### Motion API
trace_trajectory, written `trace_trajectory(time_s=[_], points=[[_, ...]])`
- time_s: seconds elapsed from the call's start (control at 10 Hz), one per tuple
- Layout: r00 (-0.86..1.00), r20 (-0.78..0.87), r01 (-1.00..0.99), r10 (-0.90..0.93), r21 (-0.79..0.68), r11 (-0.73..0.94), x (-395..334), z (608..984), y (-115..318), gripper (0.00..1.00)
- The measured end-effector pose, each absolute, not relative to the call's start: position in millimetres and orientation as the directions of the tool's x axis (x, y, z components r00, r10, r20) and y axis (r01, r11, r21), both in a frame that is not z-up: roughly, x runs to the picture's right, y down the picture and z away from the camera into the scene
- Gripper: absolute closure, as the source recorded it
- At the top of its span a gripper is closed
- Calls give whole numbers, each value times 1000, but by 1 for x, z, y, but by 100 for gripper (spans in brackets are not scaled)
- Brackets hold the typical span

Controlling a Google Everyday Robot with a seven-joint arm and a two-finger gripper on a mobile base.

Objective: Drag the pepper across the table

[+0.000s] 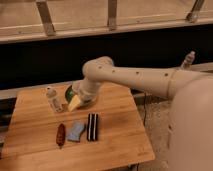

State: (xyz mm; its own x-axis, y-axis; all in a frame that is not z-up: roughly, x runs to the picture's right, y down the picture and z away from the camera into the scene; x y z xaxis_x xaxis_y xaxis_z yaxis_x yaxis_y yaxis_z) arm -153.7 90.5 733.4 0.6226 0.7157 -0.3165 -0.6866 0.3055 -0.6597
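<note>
Starting at the left of the table (30,150), a small pale bottle (52,99) stands in its upper left part. Below it, in the lower left of the frame, the pepper (61,135) lies lengthwise on bare wood, well apart from the gripper. Just right of the bottle sits a green bowl (71,93), and the gripper (81,96) hangs over it at the end of the arm (140,77). I cannot tell whether its jaws are spread or pressed together. Just beside the pepper on its right lies a blue-grey cloth (76,131), then a striped block (92,127).

As I read it, the reach for the pepper has begun. I would bring the gripper down toward the lower left, clear of the bottle, and settle on the pepper's middle from above. Dragging leftward looks safest, since going right would likely plough into the cloth and block. I would keep contact low and steady so the tapered pepper does not roll away.
</note>
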Motion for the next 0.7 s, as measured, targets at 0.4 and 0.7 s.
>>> trace_trajectory(time_s=[0.4, 0.7], points=[[622, -332, -686, 709, -668, 288, -218, 747, 127, 20], [612, -342, -694, 713, -665, 277, -224, 750, 134, 20]])
